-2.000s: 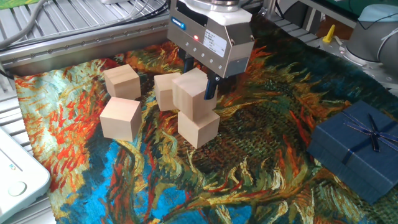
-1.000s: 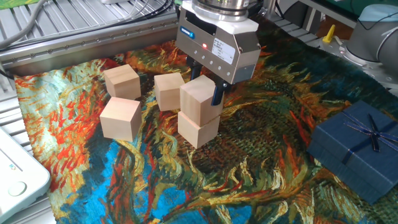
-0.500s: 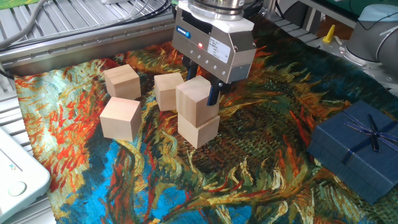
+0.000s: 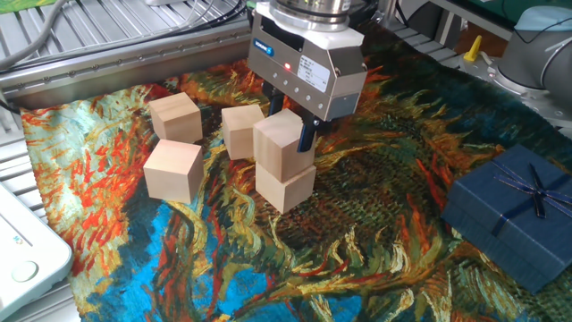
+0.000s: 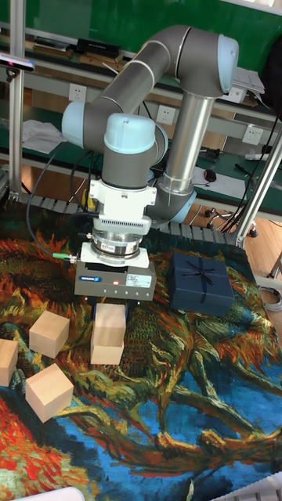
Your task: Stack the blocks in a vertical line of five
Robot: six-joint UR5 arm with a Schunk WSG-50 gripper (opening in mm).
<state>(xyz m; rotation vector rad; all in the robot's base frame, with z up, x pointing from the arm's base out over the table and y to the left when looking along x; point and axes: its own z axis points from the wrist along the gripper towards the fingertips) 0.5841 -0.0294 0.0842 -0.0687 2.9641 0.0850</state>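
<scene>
The grey two-finger gripper (image 4: 289,136) carries a small blue label and a lit red dot on its housing; the lettering is too small to read. Its dark fingers (image 4: 307,136) pinch the upper pale wooden cube (image 4: 283,147) from both sides. That cube sits on the lower pale wooden cube (image 4: 286,186), turned slightly against it, so the edges do not line up; whether the two faces fully touch is hard to tell from the fixed view.

Three more pale wooden cubes lie singly on the painted-pattern cloth (image 4: 357,233): the rear cube (image 4: 240,131) just behind the stack and partly hidden by the held cube, the far-left cube (image 4: 175,117), and the near-left cube (image 4: 173,170). In the tall fixed view the far-left cube (image 5: 6,361) is cut off by the picture's edge.

A dark blue ribboned gift box (image 4: 513,215) stands well apart to the stack's right, near the cloth's edge. Between the stack and the box lies open cloth, as in front of the stack. A white device (image 4: 27,255) is cut off at the lower left corner.
</scene>
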